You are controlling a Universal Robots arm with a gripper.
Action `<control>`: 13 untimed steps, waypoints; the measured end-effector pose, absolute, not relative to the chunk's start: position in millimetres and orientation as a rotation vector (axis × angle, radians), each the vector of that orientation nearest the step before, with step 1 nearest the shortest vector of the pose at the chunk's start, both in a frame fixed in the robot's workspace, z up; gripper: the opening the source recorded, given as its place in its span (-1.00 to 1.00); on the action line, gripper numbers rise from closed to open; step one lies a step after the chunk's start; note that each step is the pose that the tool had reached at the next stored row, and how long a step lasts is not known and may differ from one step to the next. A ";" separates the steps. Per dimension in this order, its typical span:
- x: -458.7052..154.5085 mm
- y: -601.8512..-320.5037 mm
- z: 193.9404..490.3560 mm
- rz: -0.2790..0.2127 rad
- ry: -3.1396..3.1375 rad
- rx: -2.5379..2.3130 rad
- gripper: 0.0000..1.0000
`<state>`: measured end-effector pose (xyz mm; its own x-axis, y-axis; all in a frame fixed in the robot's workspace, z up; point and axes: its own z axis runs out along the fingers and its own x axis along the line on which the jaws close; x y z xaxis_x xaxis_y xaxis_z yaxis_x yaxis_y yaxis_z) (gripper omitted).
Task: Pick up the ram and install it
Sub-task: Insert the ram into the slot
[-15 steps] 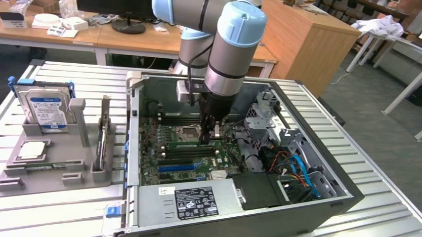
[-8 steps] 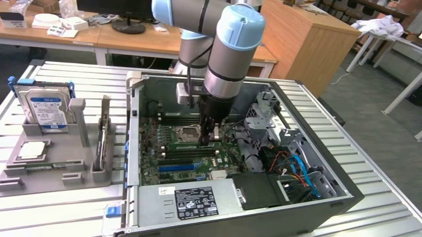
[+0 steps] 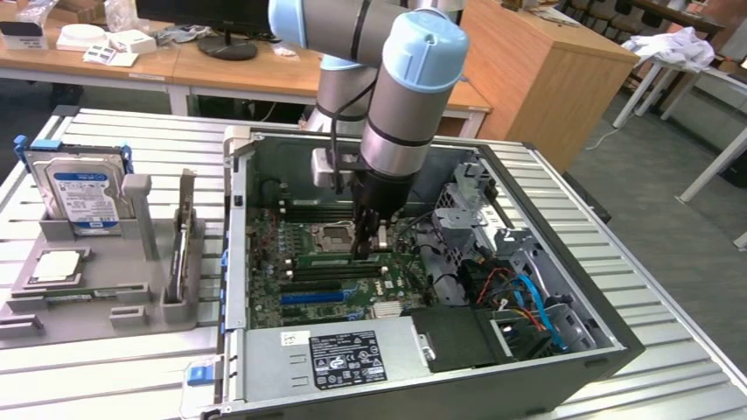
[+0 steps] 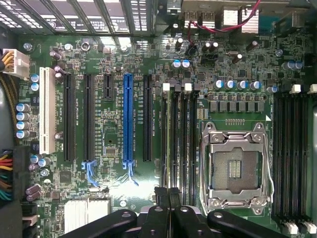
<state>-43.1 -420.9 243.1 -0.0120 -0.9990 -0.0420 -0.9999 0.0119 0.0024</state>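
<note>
Ram [image 3: 327, 260] stands on edge on the motherboard [image 3: 292, 302], just beside the CPU socket [image 3: 336, 234], directly under the tips of the hand [image 3: 371, 252]. We see its fingers [image 4: 162, 201] pressed together; whether they touch the ram we cannot tell.

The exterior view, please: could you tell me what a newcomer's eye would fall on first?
The blue-capped robot arm reaches into the open computer case at centre, its shut gripper just above the green motherboard. On the exterior view's left, a blue-labelled hard drive stands in a grey tray.
</note>
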 end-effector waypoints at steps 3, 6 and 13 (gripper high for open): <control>-43.6 -420.9 242.1 0.048 2.214 -2.188 -0.77; -43.8 -420.9 241.9 0.048 2.214 -2.188 -0.77; -43.9 -420.8 241.9 0.048 2.214 -2.188 -0.77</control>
<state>-43.9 -420.8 241.9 -0.0119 -0.9991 -0.0419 -0.9999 0.0118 0.0023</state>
